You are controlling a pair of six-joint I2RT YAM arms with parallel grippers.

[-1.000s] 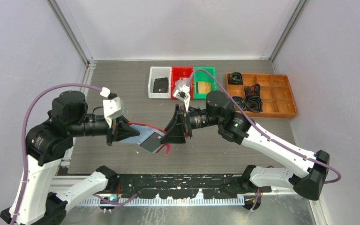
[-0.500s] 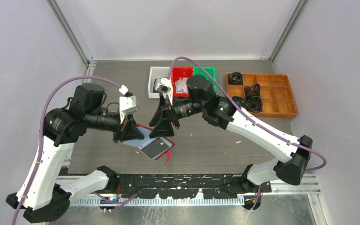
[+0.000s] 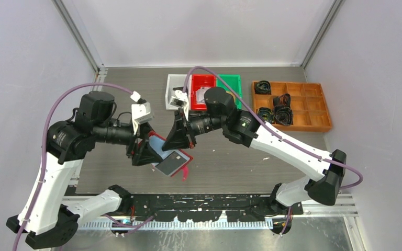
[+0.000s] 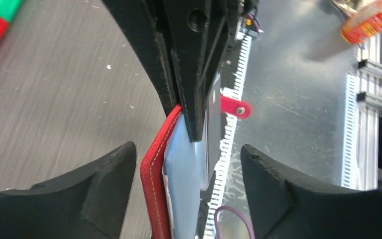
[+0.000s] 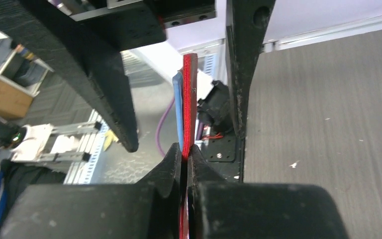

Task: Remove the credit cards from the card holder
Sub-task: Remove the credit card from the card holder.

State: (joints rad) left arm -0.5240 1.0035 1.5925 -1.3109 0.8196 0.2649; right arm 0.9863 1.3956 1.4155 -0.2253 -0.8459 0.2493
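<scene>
The red card holder (image 3: 156,139), with pale blue inner pages, hangs above the table between the two arms. A dark credit card (image 3: 170,162) lies inside its lower half. My right gripper (image 3: 182,140) is shut on the holder's red edge (image 5: 189,99), which is pinched thin between its fingertips (image 5: 185,152). My left gripper (image 3: 145,150) is open. Its two fingers (image 4: 94,194) stand wide on either side of the holder's red cover (image 4: 155,189) and blue page (image 4: 183,184) without touching them.
At the back stand a white bin (image 3: 170,93) holding a flat black item, a red bin (image 3: 201,82) and a green bin (image 3: 229,83). An orange compartment tray (image 3: 314,104) with black coils is at the back right. The holder's red strap (image 3: 185,172) dangles near the table's front edge.
My left gripper has opened and let go of the card holder. My right gripper has shut on its red edge. My right arm has shifted left since a second ago.
</scene>
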